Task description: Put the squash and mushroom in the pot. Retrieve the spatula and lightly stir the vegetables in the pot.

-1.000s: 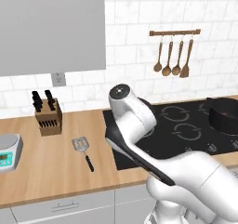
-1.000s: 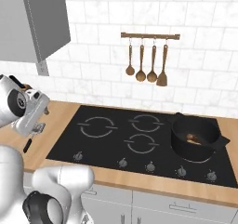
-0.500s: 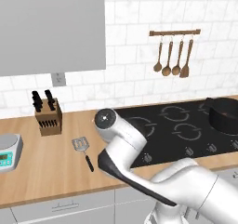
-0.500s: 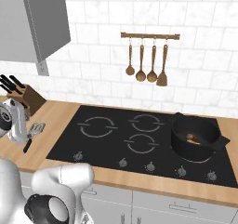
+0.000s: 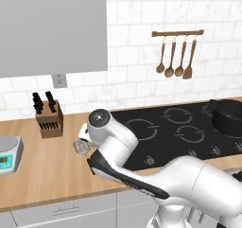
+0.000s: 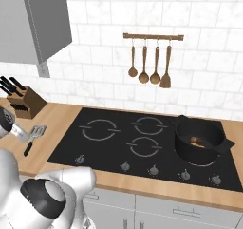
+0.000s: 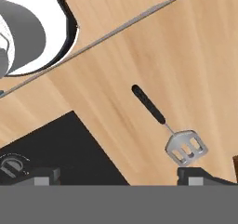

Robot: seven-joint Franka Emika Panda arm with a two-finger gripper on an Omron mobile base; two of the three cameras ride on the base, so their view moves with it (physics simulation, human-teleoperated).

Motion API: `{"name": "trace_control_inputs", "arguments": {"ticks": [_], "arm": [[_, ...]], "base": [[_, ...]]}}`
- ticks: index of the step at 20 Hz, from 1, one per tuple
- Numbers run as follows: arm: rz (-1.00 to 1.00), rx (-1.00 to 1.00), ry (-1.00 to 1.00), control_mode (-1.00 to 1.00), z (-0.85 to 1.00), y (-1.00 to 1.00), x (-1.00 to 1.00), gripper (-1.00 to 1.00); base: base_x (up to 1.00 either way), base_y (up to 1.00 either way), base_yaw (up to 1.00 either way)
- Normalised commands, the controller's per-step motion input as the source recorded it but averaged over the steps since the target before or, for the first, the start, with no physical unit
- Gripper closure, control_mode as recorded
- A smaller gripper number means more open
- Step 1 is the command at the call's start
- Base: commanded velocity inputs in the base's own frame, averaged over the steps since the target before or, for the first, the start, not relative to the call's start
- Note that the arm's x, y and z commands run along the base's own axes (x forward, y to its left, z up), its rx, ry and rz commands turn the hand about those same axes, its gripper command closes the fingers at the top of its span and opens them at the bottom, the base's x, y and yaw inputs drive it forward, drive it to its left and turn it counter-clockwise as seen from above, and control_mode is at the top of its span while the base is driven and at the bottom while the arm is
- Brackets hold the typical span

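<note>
We're hovering w/ gripper (image 7: 119, 174) jaws spread wide, holding nothing. Spatula (image 7: 168, 128) is lying flat on counter (image 7: 139, 51), centre-right of hand view, nearer the right fingertip (image 7: 197, 174); long axis running diag, handle upper left, head lower right.
</note>
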Motion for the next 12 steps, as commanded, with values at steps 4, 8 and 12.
{"name": "trace_control_inputs", "arguments": {"ticks": [4, 8, 12], "arm": [[0.19, -0.21, 0.01, -1.00, -0.48, 0.30, -0.01, -1.00], [0.12, -0.05, 0.12, -1.00, -0.44, 0.03, 0.00, -1.00], [0.11, 0.00, 0.12, -1.00, -0.38, 0.00, 0.00, -1.00]], "base": [[0.00, 0.00, 0.00], [0.00, 0.00, 0.00], [0.00, 0.00, 0.00]]}}
